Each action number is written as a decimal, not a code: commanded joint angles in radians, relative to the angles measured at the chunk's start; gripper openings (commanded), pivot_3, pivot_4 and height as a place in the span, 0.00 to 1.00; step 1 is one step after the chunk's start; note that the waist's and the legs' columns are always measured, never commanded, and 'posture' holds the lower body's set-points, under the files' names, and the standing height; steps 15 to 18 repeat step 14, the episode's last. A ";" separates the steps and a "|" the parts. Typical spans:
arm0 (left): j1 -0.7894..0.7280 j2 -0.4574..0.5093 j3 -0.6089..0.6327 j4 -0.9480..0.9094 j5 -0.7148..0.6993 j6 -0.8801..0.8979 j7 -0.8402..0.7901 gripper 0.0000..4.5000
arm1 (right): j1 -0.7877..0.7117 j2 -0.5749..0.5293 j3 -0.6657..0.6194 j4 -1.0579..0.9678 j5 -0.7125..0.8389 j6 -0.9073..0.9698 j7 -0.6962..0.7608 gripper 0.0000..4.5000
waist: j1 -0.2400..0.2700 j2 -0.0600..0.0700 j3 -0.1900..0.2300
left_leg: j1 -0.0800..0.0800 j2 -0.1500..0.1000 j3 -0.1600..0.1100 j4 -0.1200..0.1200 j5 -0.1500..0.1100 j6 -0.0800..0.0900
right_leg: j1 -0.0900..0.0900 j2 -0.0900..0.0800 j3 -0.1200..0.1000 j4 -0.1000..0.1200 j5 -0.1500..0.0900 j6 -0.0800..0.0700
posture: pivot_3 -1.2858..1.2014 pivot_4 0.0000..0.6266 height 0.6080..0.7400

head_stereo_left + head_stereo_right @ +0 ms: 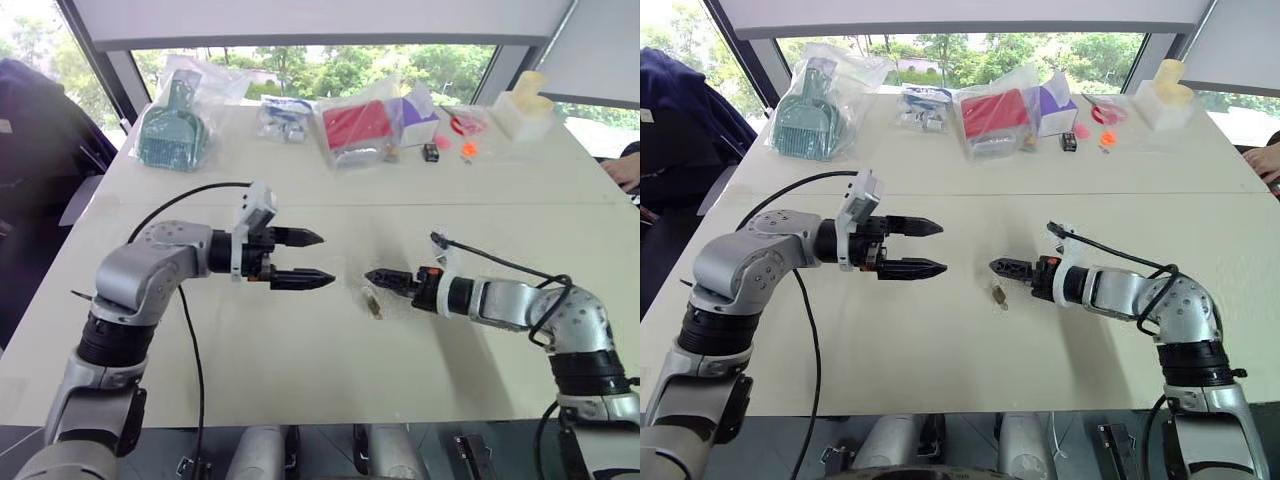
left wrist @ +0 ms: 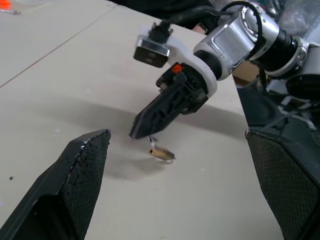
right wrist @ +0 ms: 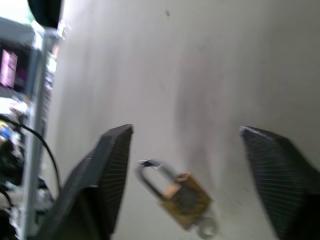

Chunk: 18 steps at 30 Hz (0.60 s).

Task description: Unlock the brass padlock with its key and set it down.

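The brass padlock [image 1: 372, 302] lies on the pale table [image 1: 300, 370] between my two arms, its thin shackle [image 3: 150, 172] pointing toward my right gripper [image 1: 376, 277]. A small silvery piece at the foot of its body looks like the key [image 3: 205, 229], blurred. The right gripper hovers low just above and behind the padlock; in the right wrist view its two fingers [image 3: 105, 170] stand wide apart, open, with the padlock [image 3: 184, 199] lying between them untouched. My left gripper [image 1: 312, 258] is open and empty, held off to the left and pointing at the padlock [image 2: 161, 153].
Along the far edge of the table lie clear bags: one with a green tool [image 1: 172, 130], one with a red box [image 1: 355, 128], smaller ones beside them, and a white block [image 1: 525, 112]. A person's hand [image 1: 625, 170] rests at the right edge.
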 commanded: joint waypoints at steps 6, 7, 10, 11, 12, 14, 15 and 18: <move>0.029 0.036 -0.020 0.032 0.027 -0.072 -0.002 1.00 | 0.085 -0.229 -0.112 -0.136 -0.273 -0.018 0.257 0.99 | 0.021 0.000 0.000 | 0.000 -0.001 0.001 0.001 0.000 0.001 | 0.001 0.002 0.000 -0.001 0.000 0.000 | 0.52 0.24 1.00; 0.035 0.037 -0.023 0.037 0.032 -0.078 -0.001 1.00 | 0.112 -0.250 -0.139 -0.157 -0.283 -0.023 0.292 0.99 | 0.023 0.000 0.000 | 0.000 -0.001 0.001 0.001 0.000 0.001 | 0.001 0.002 0.000 -0.001 0.000 0.000 | 0.52 0.24 1.00; 0.052 0.039 -0.029 0.039 0.033 -0.084 0.002 1.00 | 0.207 -0.293 -0.204 -0.234 -0.314 -0.037 0.393 0.99 | 0.024 0.000 0.000 | 0.000 0.000 0.000 0.001 0.000 0.001 | 0.000 0.003 0.000 -0.001 0.000 0.000 | 0.52 0.24 1.00; 0.058 0.039 -0.030 0.036 0.031 -0.081 0.002 1.00 | 0.241 -0.302 -0.223 -0.260 -0.325 -0.044 0.423 0.99 | 0.023 0.000 0.000 | 0.000 0.000 0.000 0.001 0.000 0.001 | 0.001 0.003 0.000 -0.001 0.000 0.000 | 0.52 0.24 1.00; 0.064 0.039 -0.032 0.035 0.032 -0.082 0.003 1.00 | 0.276 -0.309 -0.244 -0.285 -0.329 -0.048 0.447 0.99 | 0.023 0.000 0.000 | 0.000 0.000 0.000 0.001 0.000 0.001 | 0.001 0.003 0.000 0.000 0.000 0.000 | 0.52 0.24 1.00; 0.069 0.037 -0.031 0.045 0.040 -0.091 0.012 1.00 | 0.332 -0.310 -0.279 -0.332 -0.341 -0.056 0.479 0.99 | 0.024 0.000 0.000 | 0.000 0.000 0.000 0.001 -0.001 0.001 | 0.001 0.003 0.000 0.000 0.000 0.000 | 0.52 0.24 1.00; 0.069 0.037 -0.031 0.045 0.040 -0.091 0.012 1.00 | 0.332 -0.310 -0.279 -0.332 -0.341 -0.056 0.479 0.99 | 0.024 0.000 0.000 | 0.000 0.000 0.000 0.001 -0.001 0.001 | 0.001 0.003 0.000 0.000 0.000 0.000 | 0.52 0.24 1.00; 0.069 0.037 -0.031 0.045 0.040 -0.091 0.012 1.00 | 0.332 -0.310 -0.279 -0.332 -0.341 -0.056 0.479 0.99 | 0.024 0.000 0.000 | 0.000 0.000 0.000 0.001 -0.001 0.001 | 0.001 0.003 0.000 0.000 0.000 0.000 | 0.52 0.24 1.00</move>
